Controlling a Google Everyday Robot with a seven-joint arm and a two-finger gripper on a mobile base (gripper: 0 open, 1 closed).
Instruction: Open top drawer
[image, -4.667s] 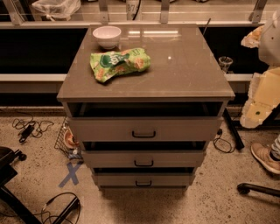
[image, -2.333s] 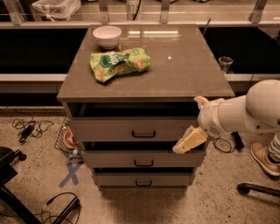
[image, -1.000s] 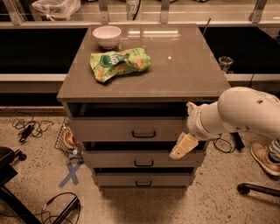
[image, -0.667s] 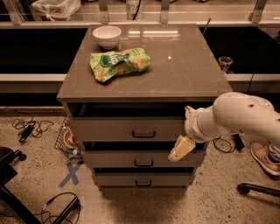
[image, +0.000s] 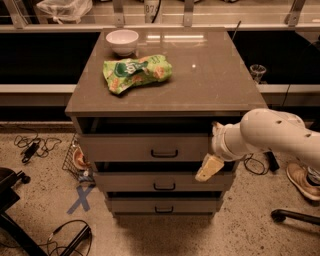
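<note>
Pincer (image: 209, 168) further left, tip down, near top drawer (image: 145, 148) front, grip unclear

Cream gripper (image: 209, 168) by grey-beige top drawer (image: 125, 148), black handle (image: 164, 153), green chip bag (image: 137, 73), white bowl (image: 122, 41)

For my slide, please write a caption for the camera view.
Gripper at the top drawer's lower right corner, handle untouched.

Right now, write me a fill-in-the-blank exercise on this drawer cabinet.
The cabinet has ____ drawers stacked under its top. A ____ bowl stands behind the green snack bag on that top. The gripper hangs by the top drawer's lower edge, toward the picture's ____ side, apart from its handle.
Missing words: three; white; right.
</note>
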